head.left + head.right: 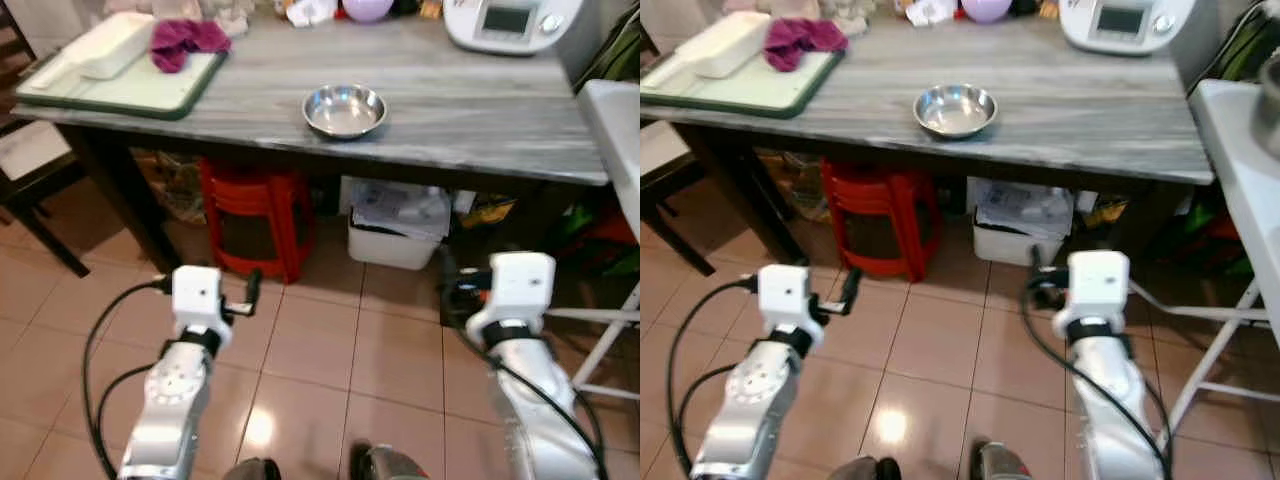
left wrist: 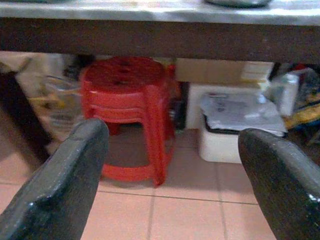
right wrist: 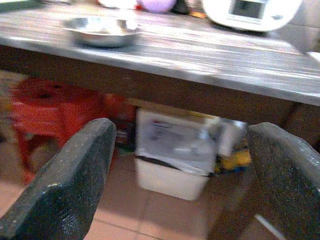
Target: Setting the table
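Note:
A shiny steel bowl [image 1: 345, 110] stands empty near the front edge of the grey wood-grain table [image 1: 470, 110]. Both my arms are held over the tiled floor, in front of the table and a little higher than its top. The left gripper [image 2: 172, 135] is open with nothing between its fingers and faces the red stool [image 2: 127, 107] under the table. My right gripper [image 3: 182, 130] is also open and empty, and faces the table's edge with the bowl [image 3: 102, 31] up ahead to one side.
A green-rimmed tray [image 1: 150, 95] at the table's left holds a white container [image 1: 105, 45] and a purple cloth [image 1: 185, 40]. A white appliance [image 1: 510, 22] stands at the back right. Under the table sit the stool and a white bin [image 1: 395, 230]. A dark chair [image 1: 30, 180] is at left, white furniture [image 1: 615, 130] at right.

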`<state>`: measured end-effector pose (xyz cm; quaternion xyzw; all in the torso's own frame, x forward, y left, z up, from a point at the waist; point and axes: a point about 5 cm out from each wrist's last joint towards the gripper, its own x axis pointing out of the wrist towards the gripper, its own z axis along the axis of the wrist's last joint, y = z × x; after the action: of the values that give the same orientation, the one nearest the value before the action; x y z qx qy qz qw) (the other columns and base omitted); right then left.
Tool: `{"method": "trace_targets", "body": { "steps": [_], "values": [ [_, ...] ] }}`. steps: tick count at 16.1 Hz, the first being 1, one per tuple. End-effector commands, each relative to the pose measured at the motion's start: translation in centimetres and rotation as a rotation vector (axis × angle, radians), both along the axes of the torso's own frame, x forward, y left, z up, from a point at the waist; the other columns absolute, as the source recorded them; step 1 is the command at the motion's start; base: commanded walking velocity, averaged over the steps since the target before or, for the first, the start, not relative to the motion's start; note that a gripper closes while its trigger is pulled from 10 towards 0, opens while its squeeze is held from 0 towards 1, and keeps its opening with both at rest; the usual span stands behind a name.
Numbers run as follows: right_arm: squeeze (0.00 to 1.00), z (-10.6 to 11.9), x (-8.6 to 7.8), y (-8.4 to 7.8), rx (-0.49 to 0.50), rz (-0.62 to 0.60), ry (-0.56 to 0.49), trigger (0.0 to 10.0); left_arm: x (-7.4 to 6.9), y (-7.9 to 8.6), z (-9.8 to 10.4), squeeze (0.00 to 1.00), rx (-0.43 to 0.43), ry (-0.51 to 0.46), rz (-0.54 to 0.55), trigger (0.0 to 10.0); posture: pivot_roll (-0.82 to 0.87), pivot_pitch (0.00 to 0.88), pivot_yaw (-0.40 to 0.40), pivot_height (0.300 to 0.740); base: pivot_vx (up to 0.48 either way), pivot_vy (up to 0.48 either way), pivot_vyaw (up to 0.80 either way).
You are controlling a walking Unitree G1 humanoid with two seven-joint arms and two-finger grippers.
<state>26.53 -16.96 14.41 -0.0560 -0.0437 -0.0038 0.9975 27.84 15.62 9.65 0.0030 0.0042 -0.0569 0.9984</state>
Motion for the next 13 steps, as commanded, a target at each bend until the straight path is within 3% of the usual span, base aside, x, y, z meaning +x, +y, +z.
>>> {"method": "trace_targets", "body": {
  "steps": [1, 7, 13],
  "values": [
    [0.00, 0.12, 0.02, -0.36, -0.004, -0.010, -0.002, 10.0, -0.26, 0.00, -0.36, 0.00, 0.000, 0.004, -0.002, 10.0, -0.16, 0.173, 0.032, 0.740, -0.262, 0.000, 0.00],
    [0.00, 0.05, 0.23, -0.31, -0.010, -0.010, 0.000, 10.0, -0.37, 0.10, 0.17, 0.00, -0.011, -0.027, -0.043, 10.0, -0.15, 0.174, 0.028, 0.740, 0.000, 0.000, 0.00],
    [0.00, 0.10, 0.35, -0.44, -0.015, -0.014, -0.002, 10.0, -0.52, -0.07, 0.18, 0.00, -0.023, -0.028, -0.063, 10.0, -0.15, 0.178, 0.029, 0.740, 0.000, -0.327, 0.00]
  ]
}}
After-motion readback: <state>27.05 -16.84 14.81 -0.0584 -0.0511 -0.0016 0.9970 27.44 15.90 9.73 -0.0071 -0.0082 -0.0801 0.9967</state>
